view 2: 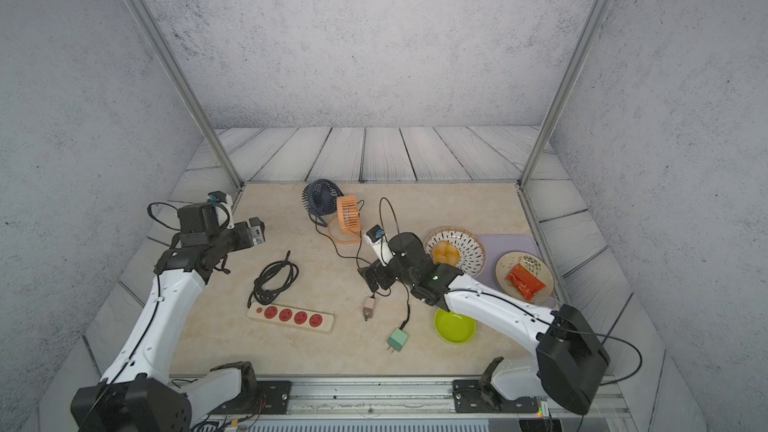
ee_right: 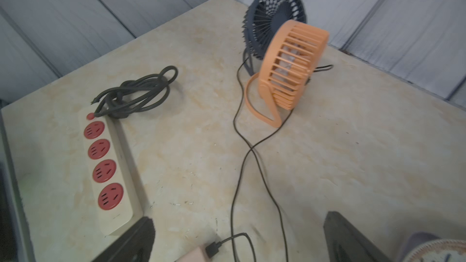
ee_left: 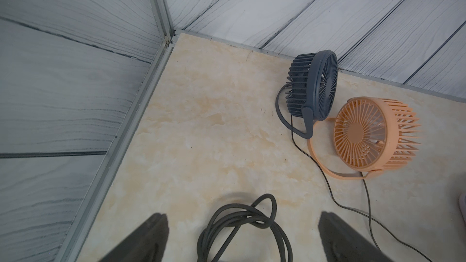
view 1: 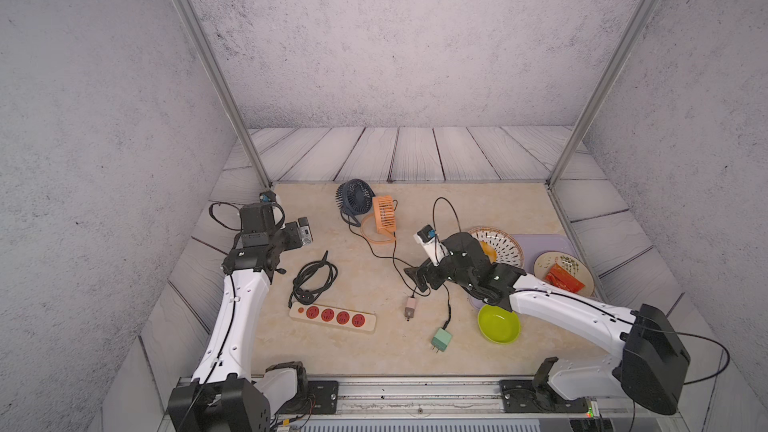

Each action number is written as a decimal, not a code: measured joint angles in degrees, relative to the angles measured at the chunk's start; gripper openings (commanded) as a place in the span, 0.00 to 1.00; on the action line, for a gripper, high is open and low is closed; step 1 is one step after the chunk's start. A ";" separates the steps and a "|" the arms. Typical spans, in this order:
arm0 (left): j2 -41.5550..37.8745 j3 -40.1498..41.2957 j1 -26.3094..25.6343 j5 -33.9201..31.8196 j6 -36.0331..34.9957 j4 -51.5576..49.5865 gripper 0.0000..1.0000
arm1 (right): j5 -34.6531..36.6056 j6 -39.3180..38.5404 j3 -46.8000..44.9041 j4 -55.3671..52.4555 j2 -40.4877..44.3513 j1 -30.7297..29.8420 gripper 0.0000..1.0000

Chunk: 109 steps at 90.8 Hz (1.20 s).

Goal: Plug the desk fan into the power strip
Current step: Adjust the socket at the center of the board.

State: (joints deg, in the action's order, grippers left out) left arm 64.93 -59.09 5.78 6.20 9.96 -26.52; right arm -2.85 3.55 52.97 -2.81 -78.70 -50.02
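Power strip (view 1: 332,317) lies flat in the front-left quarter of the desk (view 1: 374,355), roughly along the front edge, red sockets up. Its black cord (view 1: 313,280) is coiled just behind it. Navy fan (view 1: 354,198) and orange fan (view 1: 383,214) stand side by side at the back edge, left of centre. Thin cords (ee_right: 252,148) run from them to mid-desk; can't tell which feeds which adapter. Pink adapter (view 1: 410,306) and green adapter (view 1: 441,339) lie loose to the right of the strip, apart from it, green nearer the front edge. Left gripper (view 1: 304,231): jaws wide apart, empty, by the left edge toward the back-left corner. Right gripper (view 1: 417,280): jaws wide apart, empty, above the thin cords mid-desk, just behind the pink adapter. Not plugged in yet.
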 measured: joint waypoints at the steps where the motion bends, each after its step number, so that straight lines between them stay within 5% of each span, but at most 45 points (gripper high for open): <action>1: 0.00 -0.02 0.02 -0.02 0.13 -0.04 1.00 | -0.07 -0.26 0.28 0.00 -0.52 -0.52 0.99; 52: 0.00 -0.50 0.59 -0.59 1.27 -0.96 1.00 | -5.66 -10.49 20.81 -1.95 -27.15 -16.70 0.98; 109: 0.04 -1.51 0.59 0.57 2.10 -1.51 1.00 | -9.07 -14.62 40.26 -15.15 -48.19 -18.91 0.93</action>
State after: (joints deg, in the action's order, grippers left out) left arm 64.97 -60.60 6.37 6.76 12.05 -28.03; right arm -11.92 -11.07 93.23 -17.96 -126.89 -68.93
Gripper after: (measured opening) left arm 0.995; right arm 0.950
